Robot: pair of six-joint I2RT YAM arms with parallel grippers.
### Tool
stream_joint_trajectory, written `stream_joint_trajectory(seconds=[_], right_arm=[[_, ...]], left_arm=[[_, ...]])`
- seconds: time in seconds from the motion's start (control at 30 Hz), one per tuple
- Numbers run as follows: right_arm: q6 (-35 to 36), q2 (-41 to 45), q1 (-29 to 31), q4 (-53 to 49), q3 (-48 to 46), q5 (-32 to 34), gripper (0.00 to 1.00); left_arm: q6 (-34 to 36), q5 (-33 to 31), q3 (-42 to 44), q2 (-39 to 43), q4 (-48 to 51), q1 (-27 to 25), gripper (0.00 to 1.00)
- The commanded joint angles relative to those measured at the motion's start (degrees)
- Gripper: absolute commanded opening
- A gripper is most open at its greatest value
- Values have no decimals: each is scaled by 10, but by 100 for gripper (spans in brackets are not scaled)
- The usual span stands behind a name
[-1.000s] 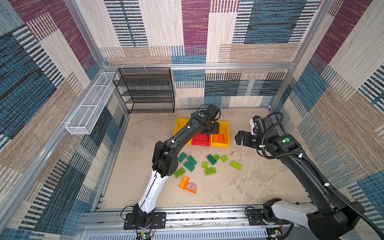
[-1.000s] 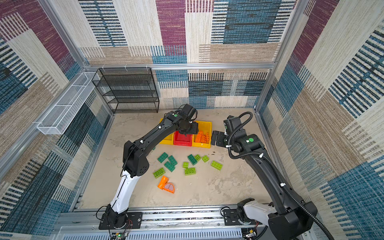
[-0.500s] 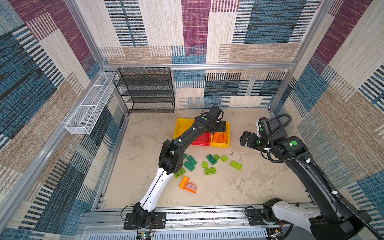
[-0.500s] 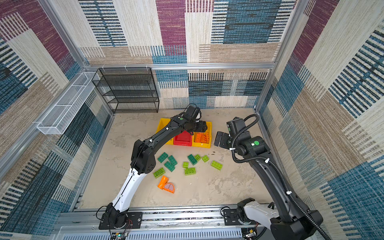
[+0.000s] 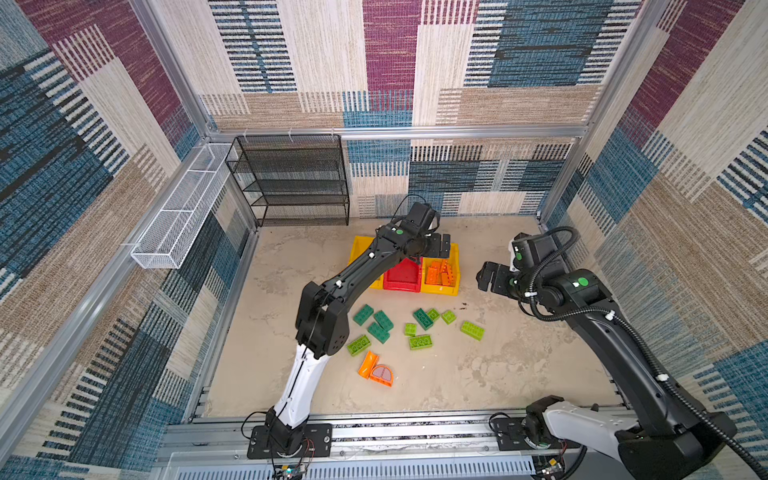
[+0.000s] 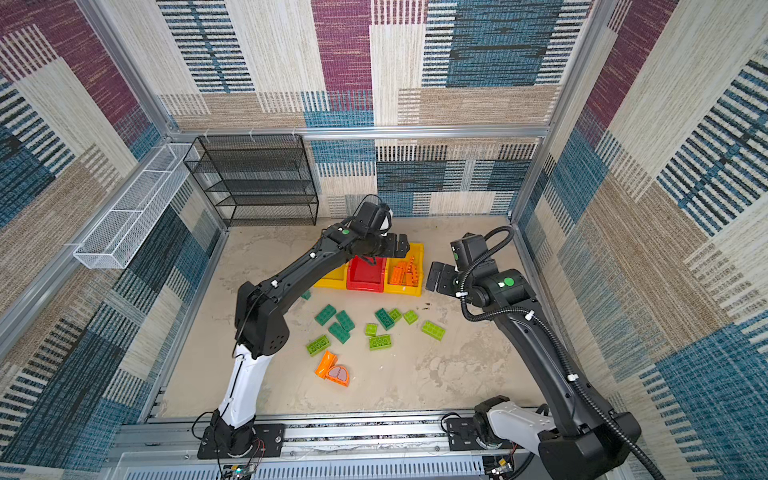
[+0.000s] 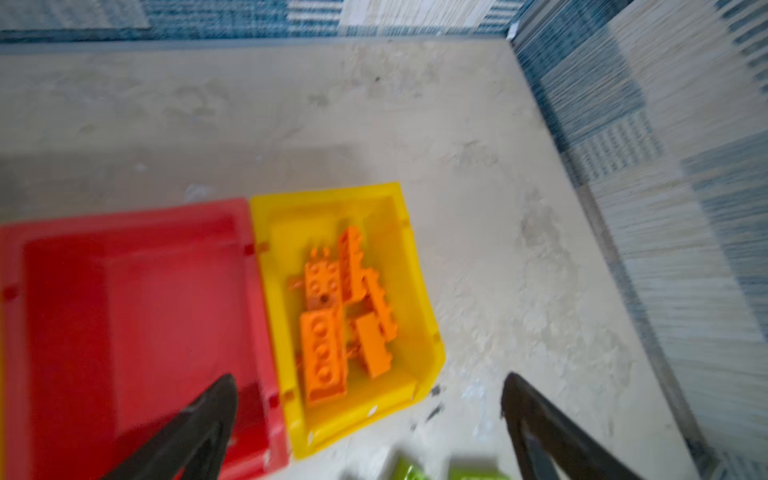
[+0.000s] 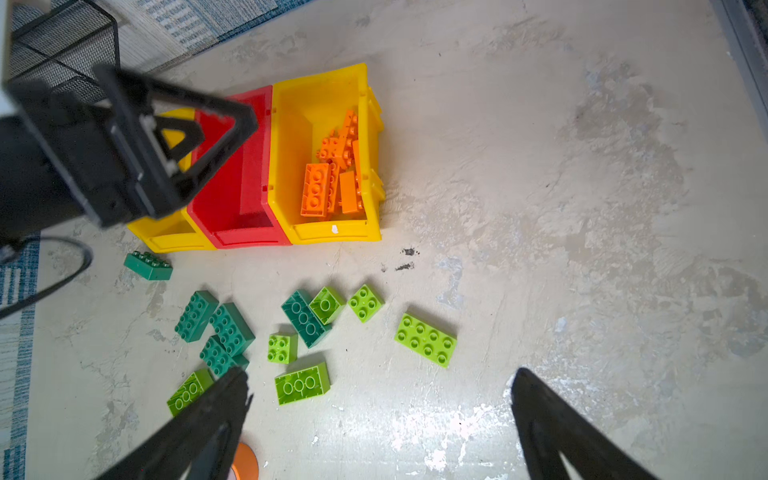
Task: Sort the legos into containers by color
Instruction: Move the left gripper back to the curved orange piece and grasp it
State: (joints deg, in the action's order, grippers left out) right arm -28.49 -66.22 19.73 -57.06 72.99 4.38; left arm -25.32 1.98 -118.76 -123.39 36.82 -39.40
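The legos are split between one bin and the bare desk (image 5: 498, 374). The orange bricks (image 5: 439, 272) lie piled in the yellow bin (image 5: 440, 290) at the right end of a three-bin row near the back edge. The red bin (image 5: 401, 286) touches it in the middle, and I see nothing in the part of it that shows. The second yellow bin (image 5: 359, 249) is at the left end.

The dark green bricks (image 5: 381, 321) and lime bricks (image 5: 472, 331) are scattered mid-desk in front of the row, some touching. The orange curved piece (image 5: 377, 371) lies against another orange piece, nearer the front edge.

My left gripper (image 5: 438, 246) hangs over the back of the row with its jaws spread wide and nothing between them. My right gripper (image 5: 492, 276) is just as wide and empty, off the right end of the row above bare desk.

The left arm (image 5: 357, 270) crosses the second yellow bin and hides most of it, so I cannot tell what it holds. One more dark green brick (image 8: 147, 266) lies just in front of that bin. In a top view it only peeks out beside the arm (image 6: 306, 295).

A black mesh rack (image 5: 299, 183) stands in the back left corner, and a white wire basket (image 5: 178, 212) hangs along the left wall. Both are well apart from the bricks.

The left wrist view is smeared, with lime bricks cut off at its edge. In the right wrist view a gripper finger covers most of the orange curved piece.
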Motion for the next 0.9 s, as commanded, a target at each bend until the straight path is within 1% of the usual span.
stream_joint_trajectory(seconds=[0.0, 0.07, 0.17, 0.27, 0.4, 0.47, 0.57, 0.67, 0.87], right_arm=[[26, -6, 0, 37, -7, -28, 100], [34, -11, -1, 48, -11, -38, 100], [44, -20, 0, 66, -17, -56, 100], [52, -31, -1, 80, -18, -77, 100], [62, -44, 0, 92, -16, -96, 100], [68, -48, -1, 94, -15, -102, 100], [74, -54, -1, 92, -8, -108, 100], [80, -58, 0, 89, 0, -111, 100], [85, -58, 0, 81, 10, -103, 100]], left_arm=[[22, -51, 156, 112, -15, 0, 99], [19, -71, 270, 198, -27, 0, 99], [9, -89, 404, 307, -8, -1, 98], [-9, -109, 511, 394, 22, -15, 98], [-26, -121, 617, 475, 36, -55, 97], [-32, -122, 647, 496, 39, -68, 97], [-39, -132, 668, 500, 41, -76, 96], [-33, -129, 672, 486, 36, -79, 94], [-21, -94, 677, 445, 9, -92, 91]])
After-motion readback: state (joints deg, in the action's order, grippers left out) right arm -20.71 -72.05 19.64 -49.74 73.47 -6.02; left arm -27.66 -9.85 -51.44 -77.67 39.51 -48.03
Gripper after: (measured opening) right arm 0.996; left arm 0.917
